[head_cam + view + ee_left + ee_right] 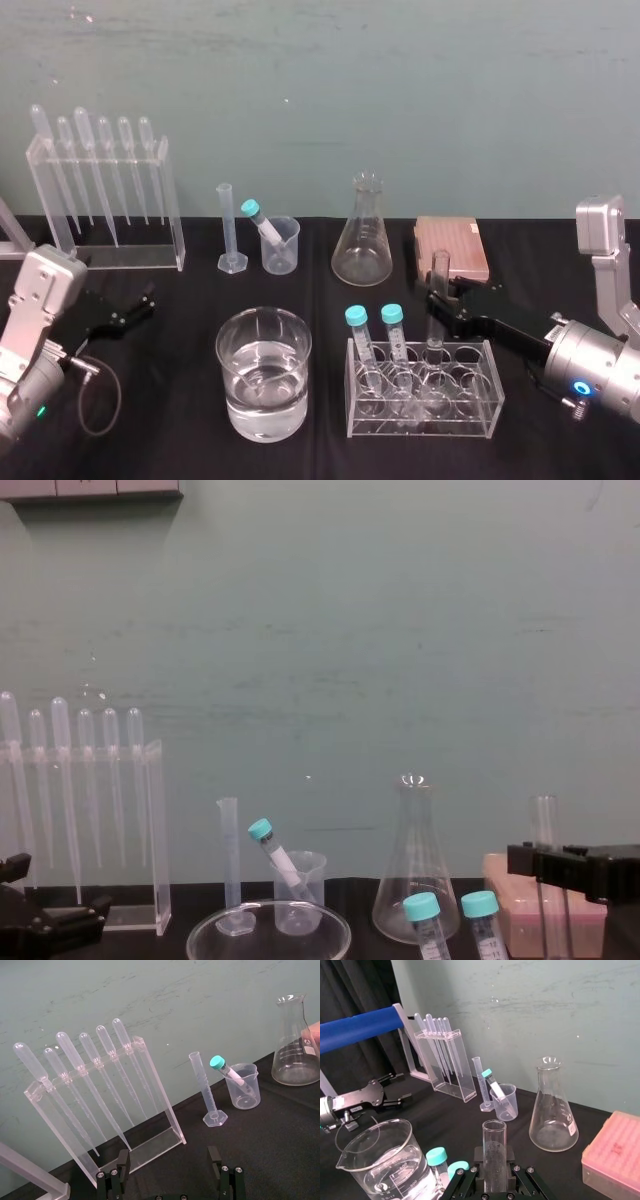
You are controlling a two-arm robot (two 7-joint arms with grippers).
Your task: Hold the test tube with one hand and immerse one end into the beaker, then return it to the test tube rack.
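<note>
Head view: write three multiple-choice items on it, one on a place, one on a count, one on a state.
1. The test tube is: A in the pipette stand; B in the right claw, at the clear rack; C in the flask.
2. Teal-capped tubes in the clear rack: A none; B two; C five.
3. The beaker is: A empty; B overturned; C part-filled with clear liquid.
Key: B, the claw's fingers flank the tube; B, two teal caps stand there; C, a liquid line shows.

Silver arms carry a black left gripper (148, 300) and right gripper (440, 298)
</note>
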